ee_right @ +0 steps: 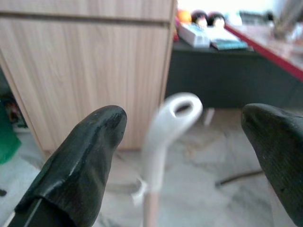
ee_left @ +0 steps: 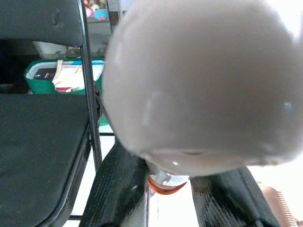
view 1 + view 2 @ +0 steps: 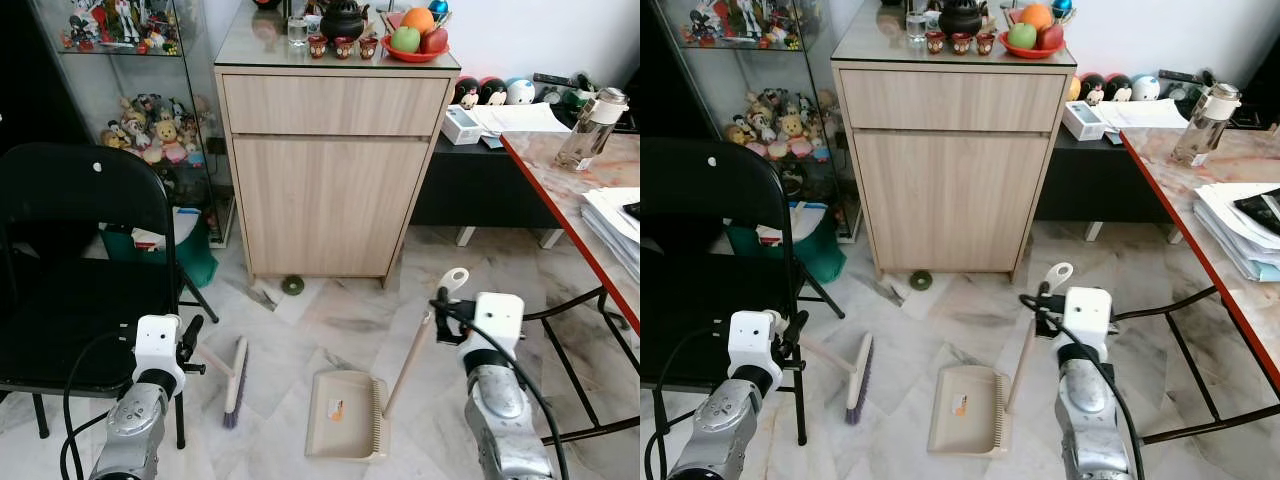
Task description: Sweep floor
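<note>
two tools on the marble floor [image 3: 330, 320]: beige plastic dustpan [image 3: 345, 413] flat on the tiles in front of the light wood cabinet [image 3: 330, 170], its long handle [image 3: 425, 335] tilted up toward the right gripper [image 1: 182, 142]. right jaws wide open, handle loop between them, not touching. left gripper [image 3: 192, 340] has jaws closed on the hand broom's pale handle; purple-bristled broom head [image 3: 235, 380] rests on the floor just beside the black folding chair [image 3: 70, 270].
</note>
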Controlling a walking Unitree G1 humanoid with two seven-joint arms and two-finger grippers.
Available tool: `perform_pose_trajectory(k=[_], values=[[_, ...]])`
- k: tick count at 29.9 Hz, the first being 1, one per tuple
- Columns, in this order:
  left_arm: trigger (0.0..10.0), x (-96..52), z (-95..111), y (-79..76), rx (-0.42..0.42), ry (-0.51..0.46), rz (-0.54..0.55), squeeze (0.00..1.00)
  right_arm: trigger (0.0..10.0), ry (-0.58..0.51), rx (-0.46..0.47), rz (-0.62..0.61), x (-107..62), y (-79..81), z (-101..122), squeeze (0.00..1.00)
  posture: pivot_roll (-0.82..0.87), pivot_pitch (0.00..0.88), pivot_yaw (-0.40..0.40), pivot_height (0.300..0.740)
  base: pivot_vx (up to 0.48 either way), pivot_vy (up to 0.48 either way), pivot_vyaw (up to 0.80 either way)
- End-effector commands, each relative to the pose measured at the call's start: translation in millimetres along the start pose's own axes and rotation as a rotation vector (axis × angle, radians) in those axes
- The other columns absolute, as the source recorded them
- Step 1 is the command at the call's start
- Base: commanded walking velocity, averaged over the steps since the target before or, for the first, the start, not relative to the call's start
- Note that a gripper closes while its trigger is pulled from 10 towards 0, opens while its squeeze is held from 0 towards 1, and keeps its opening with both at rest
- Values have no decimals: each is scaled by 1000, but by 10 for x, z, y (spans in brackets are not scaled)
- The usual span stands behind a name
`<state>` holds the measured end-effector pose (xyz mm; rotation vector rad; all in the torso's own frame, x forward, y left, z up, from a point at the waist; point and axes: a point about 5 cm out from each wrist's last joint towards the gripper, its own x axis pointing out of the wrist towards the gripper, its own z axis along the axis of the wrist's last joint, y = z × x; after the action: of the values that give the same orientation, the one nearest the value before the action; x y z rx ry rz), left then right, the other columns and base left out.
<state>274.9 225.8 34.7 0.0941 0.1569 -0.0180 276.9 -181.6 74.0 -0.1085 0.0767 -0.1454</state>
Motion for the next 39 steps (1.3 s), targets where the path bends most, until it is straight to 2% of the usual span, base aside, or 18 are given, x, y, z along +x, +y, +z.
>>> perform_pose_trajectory(k=[1,5,12,27,39], values=[[10000,8,28,-11,-13,-19,-3,0,10000,-52,-7,-9,-15,-29,88,0,-84,56,-49,740,0,0,0],[10000,6,52,-19,-19,-37,-8,0,10000,-119,-25,-26,-110,-16,164,0,-84,56,-49,740,0,0,0],[10000,8,92,-35,-31,-69,-16,0,10000,-115,-15,-24,-204,4,113,0,-79,43,-50,740,0,0,0],[10000,21,111,-25,-25,-72,-20,0,10000,-122,-17,-30,-191,-6,130,0,-78,22,-51,740,0,0,0],[10000,27,114,-46,-29,-72,-24,0,10000,-118,-23,-31,-174,-28,125,0,-78,38,-54,740,41,0,0]])
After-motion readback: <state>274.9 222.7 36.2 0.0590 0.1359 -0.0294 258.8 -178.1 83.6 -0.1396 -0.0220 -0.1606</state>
